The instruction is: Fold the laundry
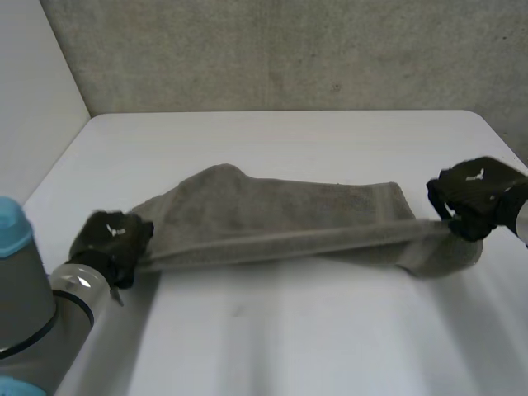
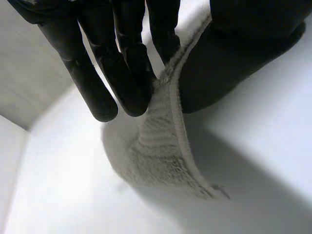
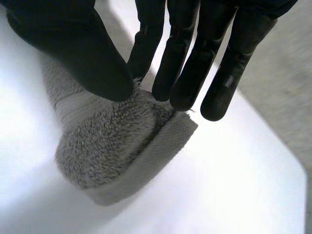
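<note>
1. A grey towel (image 1: pixel 280 216) lies stretched across the middle of a white surface (image 1: pixel 289 338), running from the robot's left side to its right, with a pale wall (image 1: pixel 289 49) rising behind.
2. The left hand (image 1: pixel 111 239) grips the towel's left end near the front left of the surface, and the grey left arm (image 1: pixel 49 305), capped in light blue, reaches in beside it.
3. The right hand (image 1: pixel 474 196) grips the towel's opposite end, close to the surface's right edge.
4. Between the two hands the towel's near hemmed edge is drawn into a straight, taut band. The rest of the cloth spreads rumpled on the surface on the far side of that band.
5. In the left wrist view, the left hand's fingers (image 2: pixel 126 73) run nearly straight and close together, clamping the towel's (image 2: pixel 161 151) hem against the thumb. From that pinch the cloth drops in a curve to the surface.
6. In the right wrist view, the right hand's thumb bears down on the bunched end of the towel (image 3: pixel 112 146) while the fingers (image 3: pixel 195 68) close in from the other side, so the cloth is clamped between them.
7. Under the right palm the towel's end hangs in a rounded fold, with its hemmed border at the surface.
</note>
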### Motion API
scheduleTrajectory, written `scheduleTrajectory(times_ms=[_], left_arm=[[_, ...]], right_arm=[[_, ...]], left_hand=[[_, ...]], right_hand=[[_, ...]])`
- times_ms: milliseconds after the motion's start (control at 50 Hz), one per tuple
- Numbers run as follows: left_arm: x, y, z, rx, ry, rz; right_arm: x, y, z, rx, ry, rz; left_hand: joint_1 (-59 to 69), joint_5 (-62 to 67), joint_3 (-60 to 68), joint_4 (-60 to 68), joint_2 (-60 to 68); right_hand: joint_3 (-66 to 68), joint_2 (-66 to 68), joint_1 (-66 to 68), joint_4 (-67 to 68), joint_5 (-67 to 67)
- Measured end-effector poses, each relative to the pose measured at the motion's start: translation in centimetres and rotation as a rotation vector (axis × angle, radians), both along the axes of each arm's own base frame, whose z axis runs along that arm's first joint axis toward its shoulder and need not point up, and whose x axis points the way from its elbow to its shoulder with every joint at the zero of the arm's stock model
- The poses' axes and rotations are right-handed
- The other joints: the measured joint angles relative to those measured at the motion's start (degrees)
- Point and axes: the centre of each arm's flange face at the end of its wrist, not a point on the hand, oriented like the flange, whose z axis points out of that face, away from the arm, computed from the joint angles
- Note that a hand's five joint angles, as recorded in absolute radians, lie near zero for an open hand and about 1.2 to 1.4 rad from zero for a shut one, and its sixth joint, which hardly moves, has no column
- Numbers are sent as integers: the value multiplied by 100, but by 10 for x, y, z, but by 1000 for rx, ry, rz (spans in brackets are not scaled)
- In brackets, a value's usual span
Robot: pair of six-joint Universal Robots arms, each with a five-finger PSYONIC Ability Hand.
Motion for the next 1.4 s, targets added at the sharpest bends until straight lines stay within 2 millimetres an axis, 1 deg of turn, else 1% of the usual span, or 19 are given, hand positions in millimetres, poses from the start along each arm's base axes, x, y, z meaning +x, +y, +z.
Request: scheduleTrajectory(times_ms=[80,180,220,240,280,300,360,440,480,580,640,780,800,860,940,1100,1220,1380,1400], left_arm=[[1,-6,-14,74,-84,-16],[-4,-38,-27,90,-179,-41],[-14,-69,-17,-1,-174,-42],[-14,-69,-17,-1,-174,-42],[-26,-104,6,-146,-135,-32],[-26,-104,6,-146,-135,-32],[-43,-148,57,-395,-46,-9],[-54,-175,114,-637,59,15],[-58,-185,167,-848,183,35],[-59,-176,221,-1034,371,36],[-57,-168,227,-1047,435,26],[-50,-155,180,-894,428,22],[-47,-152,154,-821,399,25],[-44,-146,125,-739,365,29],[-38,-127,54,-547,286,16],[-31,-91,-40,-297,186,-33],[-25,-78,-56,-227,147,-37],[-14,-66,-33,-220,135,-15],[-13,-65,-28,-225,138,-11]], right_arm=[[0,-5,-14,64,68,27],[5,-23,-31,115,145,39],[16,-40,-33,83,178,41],[16,-40,-33,83,178,41],[30,-58,-23,-8,188,32],[30,-58,-23,-8,188,32],[49,-88,10,-228,141,-13],[57,-110,56,-478,34,-74],[59,-120,119,-784,-128,-132],[54,-108,173,-1044,-286,-153],[52,-102,175,-1074,-315,-149],[49,-95,111,-887,-257,-126],[49,-90,88,-811,-232,-112],[49,-82,63,-729,-209,-95],[49,-58,6,-535,-168,-42],[48,-27,-75,-245,-119,18],[42,-14,-97,-82,-91,14],[26,-8,-90,63,-88,-24],[23,-8,-88,72,-92,-32]], left_hand=[[3,0,0,2,2],[203,66,4,5,6],[219,73,4,5,7],[219,73,4,5,7],[219,73,5,5,8],[219,73,5,5,8],[219,86,6,5,9],[219,86,7,6,9],[219,87,7,6,9],[242,101,7,6,9],[244,102,7,6,9],[247,102,7,6,9],[247,102,7,6,9],[247,102,7,7,9],[247,101,8,7,10],[247,102,8,6,10],[247,102,8,7,10],[247,102,8,7,10],[247,102,8,7,10]], right_hand=[[0,0,0,0,3],[0,0,0,0,3],[0,1,0,0,4],[0,1,0,0,4],[0,1,0,0,6],[0,1,0,0,6],[1,19,0,1,11],[1,30,0,1,11],[1,30,0,1,11],[1,30,0,1,29],[1,30,0,1,53],[1,30,0,1,66],[1,30,0,1,66],[1,30,0,1,66],[1,30,0,1,67],[1,30,0,1,73],[1,30,0,1,73],[-234,-198,-28,-257,-112],[-1582,-1589,-995,-1627,-1301]])
